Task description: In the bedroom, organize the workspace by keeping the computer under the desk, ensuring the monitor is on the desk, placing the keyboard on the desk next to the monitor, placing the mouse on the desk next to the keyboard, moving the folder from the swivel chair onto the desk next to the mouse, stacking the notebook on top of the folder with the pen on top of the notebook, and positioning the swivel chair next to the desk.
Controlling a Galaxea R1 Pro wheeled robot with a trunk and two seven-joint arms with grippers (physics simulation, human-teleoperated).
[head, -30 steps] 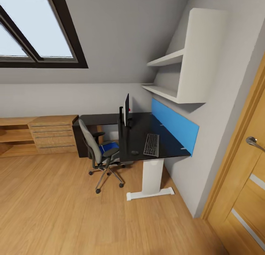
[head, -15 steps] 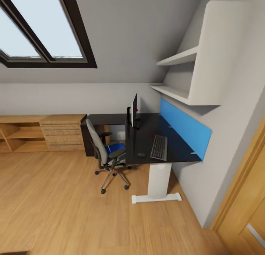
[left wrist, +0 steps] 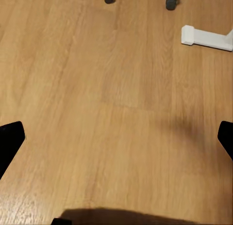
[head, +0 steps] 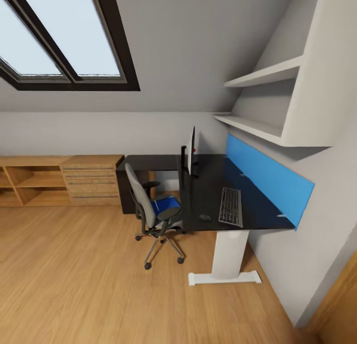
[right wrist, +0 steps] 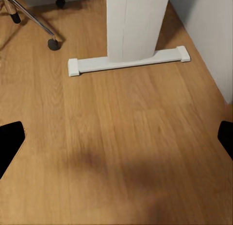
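Desk [head: 213, 185] with its glossy black top is seen at the right of the bedroom, set against the grey wall, its blue back panel [head: 270, 178] running along the far right edge and its white pedestal leg [head: 229, 255] resting on the wooden floor [head: 89, 284]. On the top, the monitor [head: 191, 150] is stood edge-on toward the far end, the keyboard [head: 231, 206] is laid nearer, and the small black mouse [head: 205, 217] is placed just left of the keyboard, close to the desk's left edge. The swivel chair [head: 151, 212] is parked just left of the desk, and the blue folder [head: 166, 203] is seen lying on its seat. Low wooden shelving [head: 59, 180] lines the far wall at the left, a dark-framed skylight [head: 64, 41] is set in the sloped ceiling, and white wall shelves [head: 277, 101] are mounted above the desk.

In the left wrist view, the left gripper [left wrist: 116, 137] is held over bare floor with its dark fingertips [left wrist: 9, 137] spread wide apart, nothing between them. In the right wrist view, the right gripper [right wrist: 116, 137] is likewise spread wide and empty, with the pedestal foot [right wrist: 128, 60] and chair castors [right wrist: 53, 44] seen beyond.
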